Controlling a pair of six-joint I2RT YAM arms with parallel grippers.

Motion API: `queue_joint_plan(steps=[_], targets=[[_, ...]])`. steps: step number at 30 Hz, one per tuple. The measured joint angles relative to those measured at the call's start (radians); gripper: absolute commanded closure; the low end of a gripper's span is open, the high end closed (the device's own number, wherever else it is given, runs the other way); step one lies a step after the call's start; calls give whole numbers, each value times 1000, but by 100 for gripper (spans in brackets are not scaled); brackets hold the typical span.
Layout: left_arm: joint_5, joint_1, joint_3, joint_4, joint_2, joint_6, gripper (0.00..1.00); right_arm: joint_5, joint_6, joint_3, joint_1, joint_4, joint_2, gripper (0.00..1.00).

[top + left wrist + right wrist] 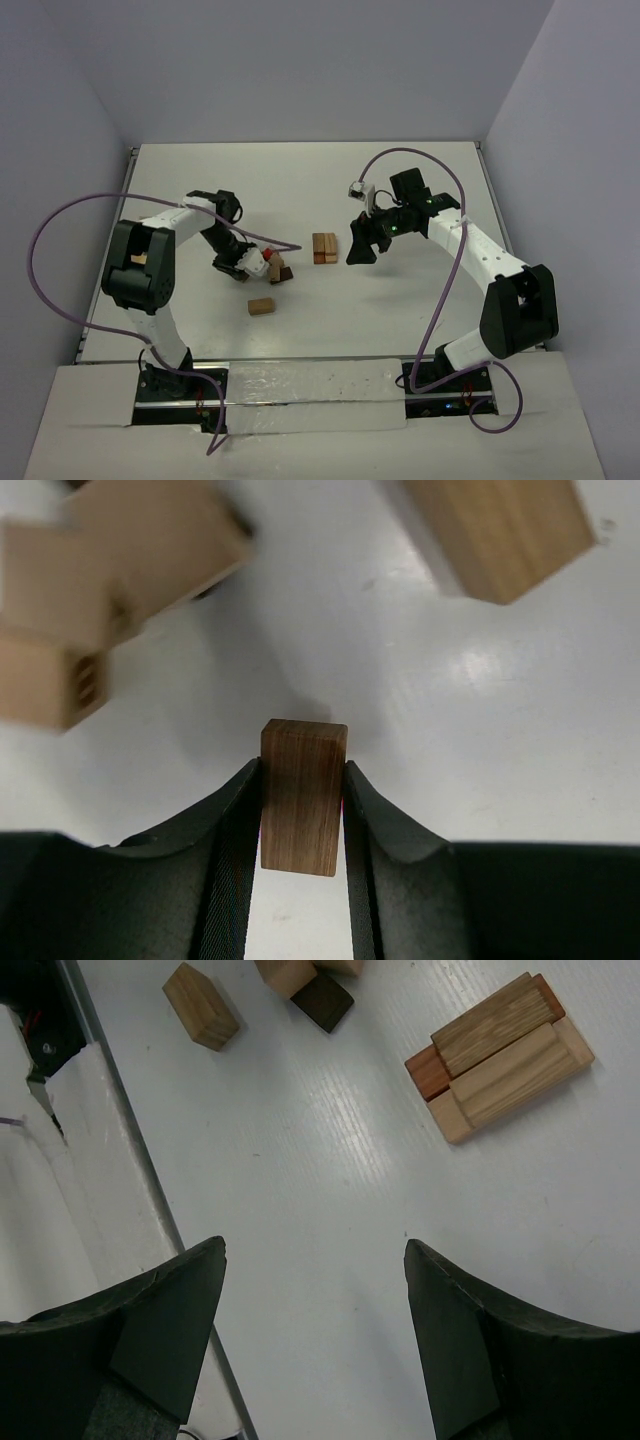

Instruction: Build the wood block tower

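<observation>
Seemingly two layers so far, the small tower of tan wooden bricks over a reddish-brown one [498, 1052] sits mid-table. To its left, the left gripper [303, 768] pinches a dark brown wooden brick [303, 815] low over the white table [480, 740], near a lone tan brick [261, 306]. The right gripper [315, 1255] hangs spread and empty beside the tower. Fetching looks to be the step in hand. Next, this brick needs carrying over and laying square on top.

The wood blocks [500, 1050] look matt and grained, the table [330, 1190] glossy.
</observation>
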Motion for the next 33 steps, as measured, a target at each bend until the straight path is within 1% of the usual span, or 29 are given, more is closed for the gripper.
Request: queue_joint_plan(steps=[4, 5, 8, 9, 11, 13, 14, 16, 19, 20, 21, 22, 24, 25, 27, 30, 33], targets=[[-44, -29, -41, 3, -9, 73, 67, -5, 9, 0, 0, 6, 0, 21], [-54, -32, -41, 3, -10, 83, 63, -5, 10, 0, 0, 7, 0, 21], [-76, -39, -39, 2, -10, 104, 44, -4, 12, 0, 0, 7, 0, 21], [-85, -42, -38, 4, -10, 108, 42, -4, 12, 0, 0, 7, 0, 21], [-103, -49, -37, 11, -6, 114, 39, -4, 12, 0, 0, 7, 0, 21], [-113, -55, -32, 13, -4, 117, 38, -4, 12, 0, 0, 7, 0, 21], [-113, -57, -30, 15, -3, 119, 35, -4, 12, 0, 0, 7, 0, 20], [-102, -58, -16, 12, -4, 123, 30, -4, 12, 0, 0, 6, 0, 20], [-61, -56, 29, -2, -15, 128, 27, -4, 12, 0, 0, 7, 0, 19], [-47, -55, 45, -3, -28, 125, 26, -4, 12, 0, 0, 7, 0, 15], [-26, -53, 60, -6, -48, 109, 24, -3, 13, 0, 0, 7, 0, 3], [-6, -51, 73, -9, -72, 91, 24, -3, 13, 0, 0, 7, 0, 2], [31, -48, 92, -9, -142, -10, 29, 0, 19, 0, 0, 8, -1, 1], [48, -48, 95, 5, -187, -106, 30, 1, 20, 0, 0, 9, -2, 0], [55, -53, 94, 63, -284, -327, 31, 5, 29, -1, 0, 16, -5, 0], [24, -73, 83, 174, -411, -691, 25, 11, 48, -1, 0, 37, -11, 0], [-21, -82, 57, 245, -468, -1001, 23, 19, 72, -1, 2, 63, -12, 0]])
